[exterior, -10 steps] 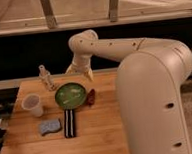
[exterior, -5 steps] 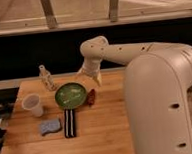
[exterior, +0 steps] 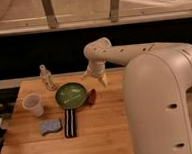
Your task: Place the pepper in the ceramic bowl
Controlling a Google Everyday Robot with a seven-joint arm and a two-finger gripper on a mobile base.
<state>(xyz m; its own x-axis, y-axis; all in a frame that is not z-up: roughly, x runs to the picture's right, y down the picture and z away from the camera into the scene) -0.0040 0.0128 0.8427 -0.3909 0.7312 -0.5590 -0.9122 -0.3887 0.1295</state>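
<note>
The pepper (exterior: 92, 97) is small and dark red. It lies on the wooden table (exterior: 104, 131), touching or just off the right rim of the green ceramic bowl (exterior: 71, 95). The bowl looks empty apart from light glints. My gripper (exterior: 97, 81) hangs from the white arm, pointing down, just above and slightly behind the pepper. Its fingers look spread apart and hold nothing.
A translucent white cup (exterior: 33, 104) stands left of the bowl, with a small clear bottle (exterior: 47, 78) behind it. A blue sponge (exterior: 50, 126) and a black striped strip (exterior: 69, 122) lie in front of the bowl. The robot's large white body (exterior: 162, 106) fills the right side.
The gripper has moved right and a little lower, from behind the bowl to above the pepper. The objects on the table have not moved.
</note>
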